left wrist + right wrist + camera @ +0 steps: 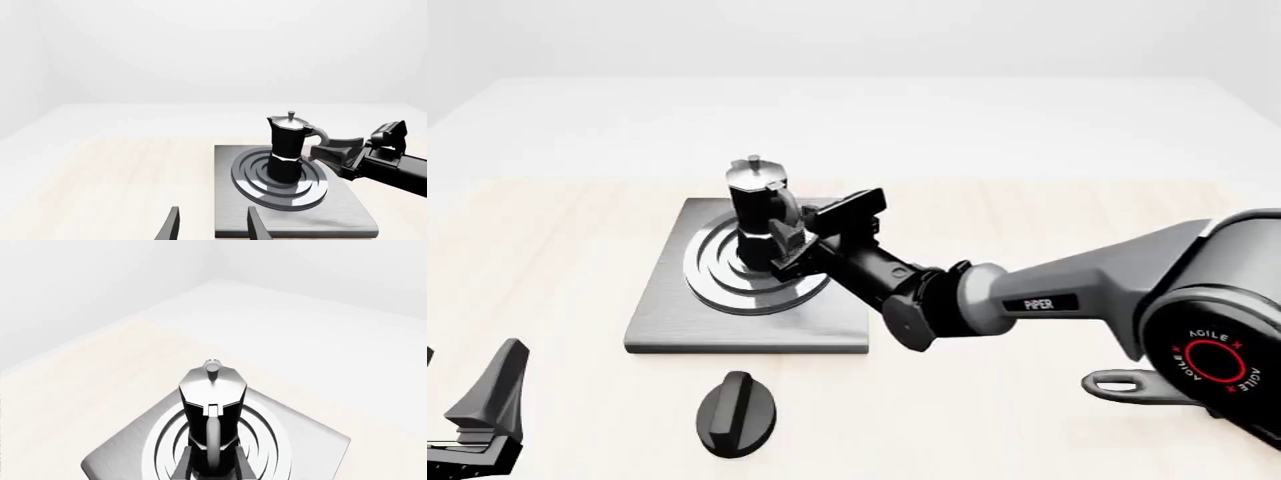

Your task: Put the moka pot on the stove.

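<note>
Right pincer pinches the moka pot by its handle. It stands upright on the stove burner. Left pincer is spread, near the table edge.

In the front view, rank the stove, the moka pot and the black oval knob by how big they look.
Largest to smallest:
1. The stove, by far the widest.
2. The moka pot and the black oval knob look about alike; the knob lies nearer the camera and the right gripper hides part of the pot, so I won't rank them.
</note>
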